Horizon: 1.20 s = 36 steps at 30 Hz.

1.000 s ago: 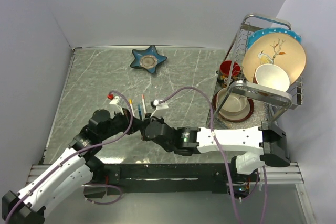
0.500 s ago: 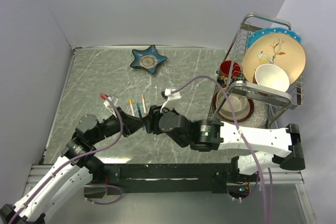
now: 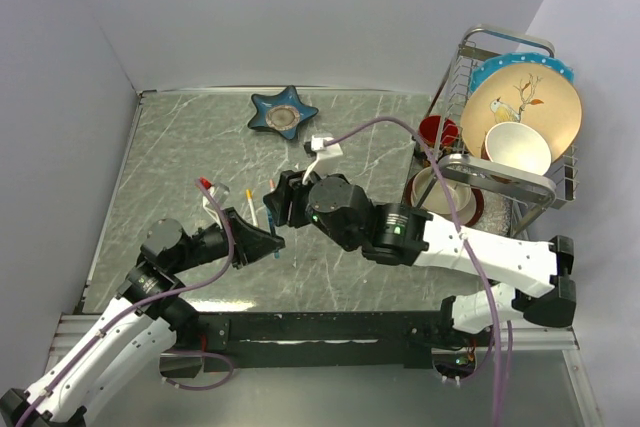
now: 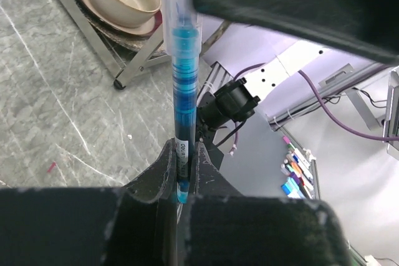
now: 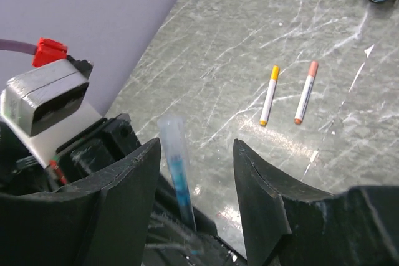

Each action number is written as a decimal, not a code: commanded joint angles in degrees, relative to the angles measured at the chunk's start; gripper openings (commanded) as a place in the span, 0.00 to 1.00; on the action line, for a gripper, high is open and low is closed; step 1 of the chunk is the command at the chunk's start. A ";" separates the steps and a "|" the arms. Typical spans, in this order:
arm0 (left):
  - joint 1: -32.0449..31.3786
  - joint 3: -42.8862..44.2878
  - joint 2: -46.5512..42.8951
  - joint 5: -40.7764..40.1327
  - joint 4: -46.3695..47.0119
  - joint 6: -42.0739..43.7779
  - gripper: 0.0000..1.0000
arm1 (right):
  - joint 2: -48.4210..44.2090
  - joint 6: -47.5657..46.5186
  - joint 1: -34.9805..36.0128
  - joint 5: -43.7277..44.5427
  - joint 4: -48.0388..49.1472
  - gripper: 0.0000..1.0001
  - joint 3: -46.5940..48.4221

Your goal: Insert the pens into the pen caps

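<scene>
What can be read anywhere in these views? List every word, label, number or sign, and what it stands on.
No text reads clearly.
Blue-ink pen in the left pincer: a small white label with dark print by the grip, too blurred to read.
Yellow-capped pen and orange-capped pen on the table: any barrel print is too small to read.
Nothing else shows lettering.

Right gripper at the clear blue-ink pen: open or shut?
Open. Right wrist view: the right gripper has its fingers apart either side of the clear blue-ink pen; the left gripper pinches the pen's lower end.
</scene>
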 commanded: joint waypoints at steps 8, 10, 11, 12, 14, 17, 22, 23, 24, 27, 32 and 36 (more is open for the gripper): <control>0.03 1.50 1.40 -0.34 1.02 0.48 0.01 | 4.79 -2.36 -1.84 -3.70 2.04 0.24 4.41; 0.03 2.73 1.75 -3.68 -0.56 0.40 0.01 | 3.65 -1.04 -1.75 -5.28 3.00 0.07 0.64; 0.12 3.69 2.27 -4.65 -0.74 -0.21 0.01 | 3.03 -0.60 -1.75 -6.24 4.83 0.03 -2.86; 0.12 4.31 3.67 -5.35 -0.92 -0.13 0.01 | 2.16 0.44 -1.41 -7.64 5.72 0.00 -4.55; 0.12 5.97 5.34 -6.85 -0.31 -0.66 0.01 | 1.80 1.33 -0.88 -8.10 6.96 0.00 -7.19; 0.30 8.26 7.81 -10.44 0.48 -1.01 0.01 | 2.50 3.18 0.26 -8.71 7.14 0.00 -11.14; 4.24 12.40 11.42 -11.52 -1.62 -0.74 0.01 | 2.94 6.43 2.90 -8.28 8.11 0.00 -14.84; 6.17 12.40 11.42 -10.12 -1.19 -1.96 0.01 | 3.03 6.69 3.43 -8.01 8.19 0.00 -15.72; 6.62 12.40 10.90 -10.11 -1.01 -2.41 0.01 | 3.03 7.22 3.69 -7.92 8.37 0.00 -16.07; 6.71 12.32 9.93 -10.72 -1.89 -2.59 0.01 | 2.33 8.45 3.87 -7.57 9.33 0.00 -17.31; 6.71 9.69 7.20 -9.41 -4.00 -1.89 0.01 | 1.88 8.02 3.52 -1.53 4.35 0.20 -10.83; 6.71 6.78 5.00 -10.45 -6.89 -1.71 0.01 | 0.66 6.00 2.55 1.30 2.31 0.46 -5.80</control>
